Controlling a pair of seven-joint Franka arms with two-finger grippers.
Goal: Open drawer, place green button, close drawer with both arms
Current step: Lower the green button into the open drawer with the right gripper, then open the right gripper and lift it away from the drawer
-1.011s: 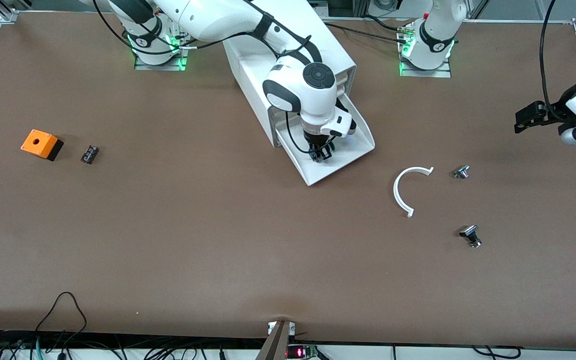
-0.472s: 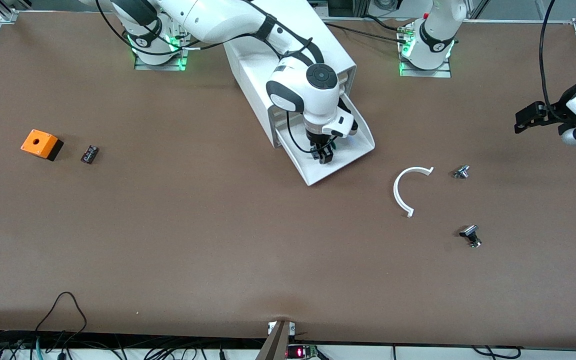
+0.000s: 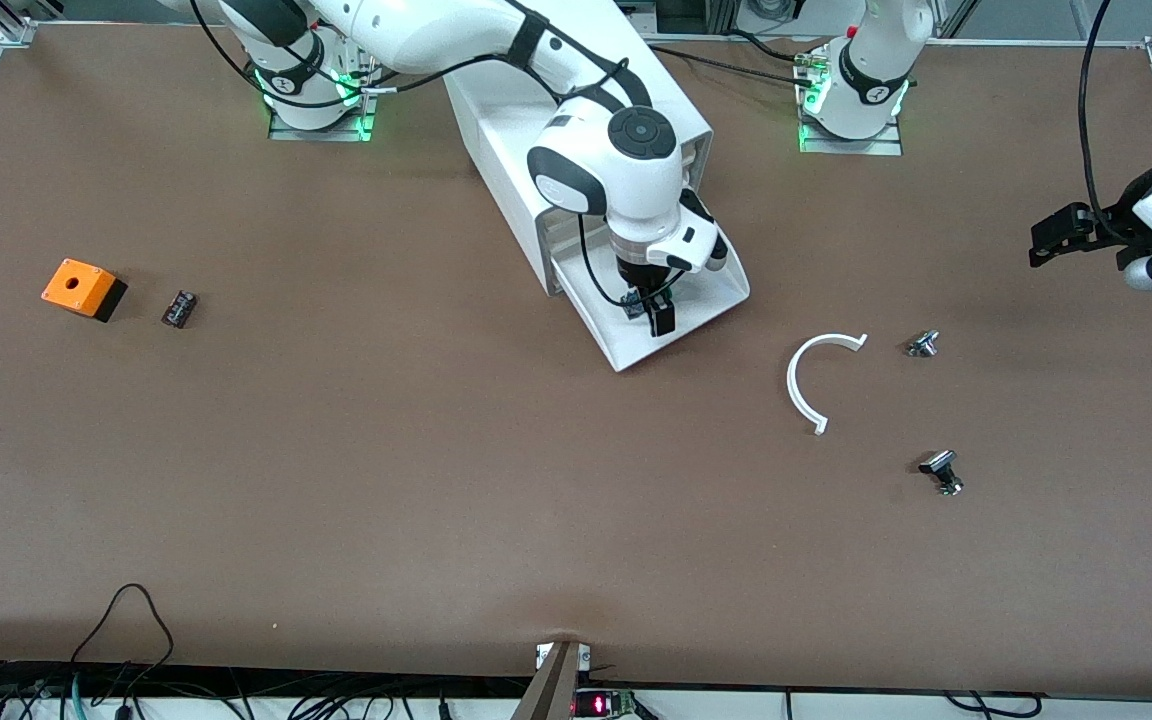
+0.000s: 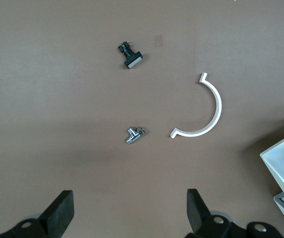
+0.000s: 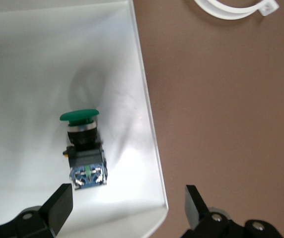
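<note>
Right hand [image 3: 654, 312] risen from drawer [image 3: 711, 300] floor since a second ago, shifted slightly toward left arm's end of desk. Fingers, earlier closed around button [image 5: 85, 148], now spread wide, clear of it. Button released, lying on its side on drawer floor, below and between the fingers, green cap pointing away from hand.

The right arm [image 3: 626, 170] hides much of the cabinet [image 3: 526, 150] and its drawer [image 3: 711, 290].

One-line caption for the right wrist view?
Green-capped button lying in the open drawer, the open right gripper above it.
</note>
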